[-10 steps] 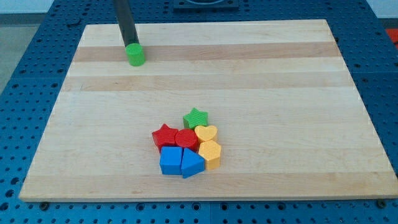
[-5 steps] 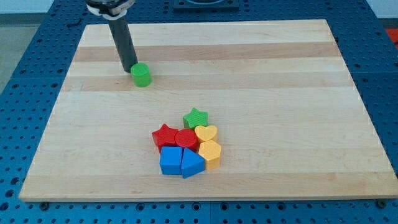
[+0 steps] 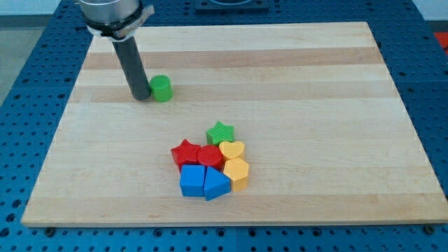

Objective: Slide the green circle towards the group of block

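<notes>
The green circle [image 3: 162,88] lies on the wooden board [image 3: 315,105] at the upper left. My tip [image 3: 141,97] rests on the board just to the view's left of the green circle, touching or almost touching it. The group sits lower, near the middle: a green star [image 3: 220,132], a red star [image 3: 185,152], a red circle [image 3: 208,156], a yellow heart [image 3: 232,150], a yellow block [image 3: 236,172], a blue cube [image 3: 192,180] and a blue triangular block [image 3: 215,185], all packed together.
The board lies on a blue perforated table [image 3: 28,105]. The arm's body [image 3: 112,14] hangs over the board's upper left corner.
My tip has moved down the view and slightly left of the green circle. The green circle has slid down and a little right, towards the group.
</notes>
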